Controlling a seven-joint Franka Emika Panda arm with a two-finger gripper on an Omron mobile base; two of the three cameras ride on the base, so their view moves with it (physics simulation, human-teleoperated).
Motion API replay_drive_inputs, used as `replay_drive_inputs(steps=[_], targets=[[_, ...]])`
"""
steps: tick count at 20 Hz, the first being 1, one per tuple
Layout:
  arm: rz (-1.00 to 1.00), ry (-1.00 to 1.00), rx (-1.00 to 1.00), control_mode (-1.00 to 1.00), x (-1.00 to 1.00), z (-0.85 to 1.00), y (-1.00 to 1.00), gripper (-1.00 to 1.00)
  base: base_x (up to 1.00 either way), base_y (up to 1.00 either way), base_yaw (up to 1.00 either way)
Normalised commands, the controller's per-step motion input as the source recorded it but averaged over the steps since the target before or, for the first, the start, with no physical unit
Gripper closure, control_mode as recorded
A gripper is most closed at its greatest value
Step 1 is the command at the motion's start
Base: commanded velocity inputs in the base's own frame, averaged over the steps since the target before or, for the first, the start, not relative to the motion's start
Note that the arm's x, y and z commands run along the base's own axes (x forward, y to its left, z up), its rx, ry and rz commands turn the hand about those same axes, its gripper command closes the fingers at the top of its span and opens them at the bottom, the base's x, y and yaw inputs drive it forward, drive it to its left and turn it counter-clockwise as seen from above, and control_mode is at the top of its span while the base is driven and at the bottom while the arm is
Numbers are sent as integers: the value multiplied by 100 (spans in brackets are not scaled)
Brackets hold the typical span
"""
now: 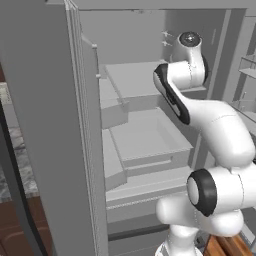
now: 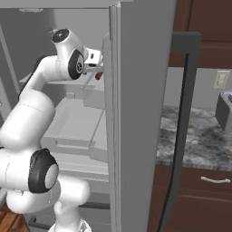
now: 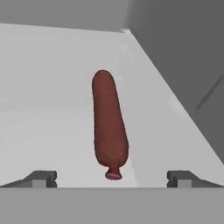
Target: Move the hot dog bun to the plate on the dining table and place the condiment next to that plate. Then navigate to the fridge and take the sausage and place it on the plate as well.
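In the hand view we see the sausage [image 3: 109, 129] lying on a fridge shelf [image 3: 48, 100], its long axis running 12 to 6 o'clock, centred between our gripper's [image 3: 111, 178] jaws, which stand wide apart and empty.

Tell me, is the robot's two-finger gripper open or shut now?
Open. In the hand view, the gripper has its fingertips far apart, with the dark red sausage lying free on the grey fridge shelf between them.

fridge [image 1: 55, 125] door cropped; sausage [image 2: 98, 75] mostly hidden behind door edge
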Motion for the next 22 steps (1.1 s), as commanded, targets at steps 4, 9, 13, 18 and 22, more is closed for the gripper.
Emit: replay_drive_inputs(steps=[4, 9, 13, 18, 22], targets=[[-1, 1, 0, -100, 84, -29, 0, -100, 0, 0, 0], [-1, 0, 0, -100, 55, -19, -5, -100, 0, 0, 0], [-1, 0, 0, -100, 36, -24, -4, 100, 0, 0, 0], [-1, 1, 0, -100, -10, -38, 1, 100, 0, 0, 0], [0, 0, 0, -100, -73, -44, 26, 100, 0, 0, 0]])
